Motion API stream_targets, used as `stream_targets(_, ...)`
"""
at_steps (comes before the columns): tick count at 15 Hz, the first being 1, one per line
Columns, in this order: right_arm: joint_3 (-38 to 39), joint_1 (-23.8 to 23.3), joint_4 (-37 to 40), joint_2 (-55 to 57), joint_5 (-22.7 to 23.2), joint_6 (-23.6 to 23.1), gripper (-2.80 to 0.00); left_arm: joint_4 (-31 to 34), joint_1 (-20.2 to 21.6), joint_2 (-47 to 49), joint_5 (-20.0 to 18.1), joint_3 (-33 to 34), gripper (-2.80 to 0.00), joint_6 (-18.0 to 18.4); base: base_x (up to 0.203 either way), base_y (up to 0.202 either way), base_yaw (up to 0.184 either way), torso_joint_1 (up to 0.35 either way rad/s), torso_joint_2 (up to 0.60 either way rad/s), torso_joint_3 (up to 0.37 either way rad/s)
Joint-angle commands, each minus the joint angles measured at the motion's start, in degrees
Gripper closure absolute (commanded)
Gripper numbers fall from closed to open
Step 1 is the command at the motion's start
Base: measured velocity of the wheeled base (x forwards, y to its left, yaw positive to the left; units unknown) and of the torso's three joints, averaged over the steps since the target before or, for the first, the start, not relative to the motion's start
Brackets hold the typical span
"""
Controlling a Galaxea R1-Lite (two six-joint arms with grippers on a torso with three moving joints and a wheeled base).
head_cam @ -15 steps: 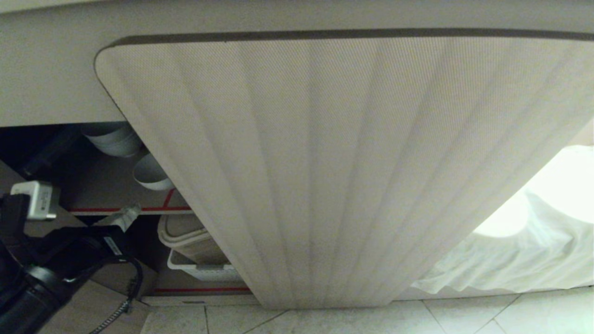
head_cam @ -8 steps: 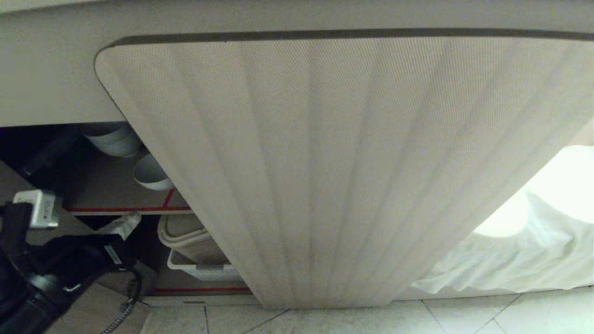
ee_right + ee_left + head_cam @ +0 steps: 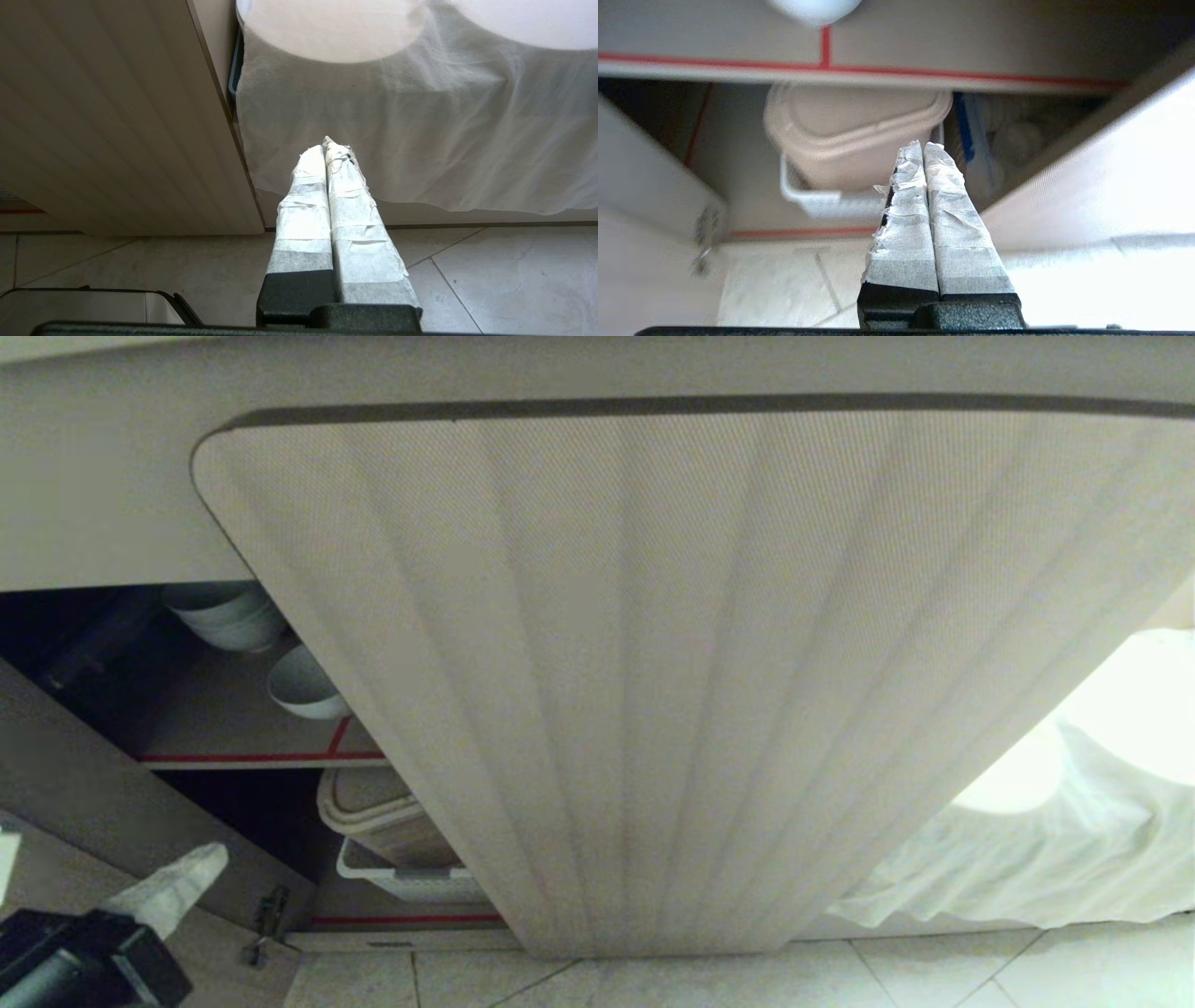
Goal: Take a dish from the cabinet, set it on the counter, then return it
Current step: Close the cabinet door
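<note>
The dish [image 3: 301, 683], a small white bowl, sits on the cabinet's upper red-edged shelf [image 3: 233, 758], just left of the big fluted cabinet door [image 3: 653, 691]. Its underside shows in the left wrist view as the dish [image 3: 813, 8]. My left gripper [image 3: 210, 854] is low at the bottom left, in front of the open compartment and well below the dish. Its taped fingers are shut on nothing, also plain on the left gripper [image 3: 923, 145]. My right gripper [image 3: 324, 144] is shut and empty, parked near the floor. The counter top is out of view.
Stacked greyish bowls [image 3: 224, 614] stand behind the dish. On the lower shelf a beige lidded tub [image 3: 373, 812] rests in a white basket [image 3: 401, 882]. The open door leaf [image 3: 103, 793] angles out at the left. A white cloth [image 3: 1027, 840] hangs at the right over the tiled floor [image 3: 747, 980].
My left arm has pulled back from the cabinet opening toward the bottom left corner. Only its fingertips and wrist block still show. The dish has not moved.
</note>
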Motion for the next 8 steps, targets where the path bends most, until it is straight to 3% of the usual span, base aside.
stream_targets(1, 0.0, 0.05, -0.01, -0.02, 0.0, -0.02, 0.0, 11.1, 4.46, -15.87, -3.14, 0.07, 0.0, 1.21, 0.0, 0.0, 0.0, 0.0, 0.0, 0.0)
stream_targets(6, 0.0, -0.01, -0.01, -0.02, 0.0, -0.02, 0.0, 32.9, 9.01, -38.01, -5.42, 0.1, 0.0, 8.37, 0.0, 0.0, 0.0, 0.0, 0.0, 0.0)
stream_targets(8, 0.0, 0.04, -0.01, -0.02, 0.0, -0.02, 0.0, 37.66, 9.78, -38.93, -2.49, 0.11, 0.0, 11.69, 0.0, 0.0, 0.0, 0.0, 0.0, 0.0)
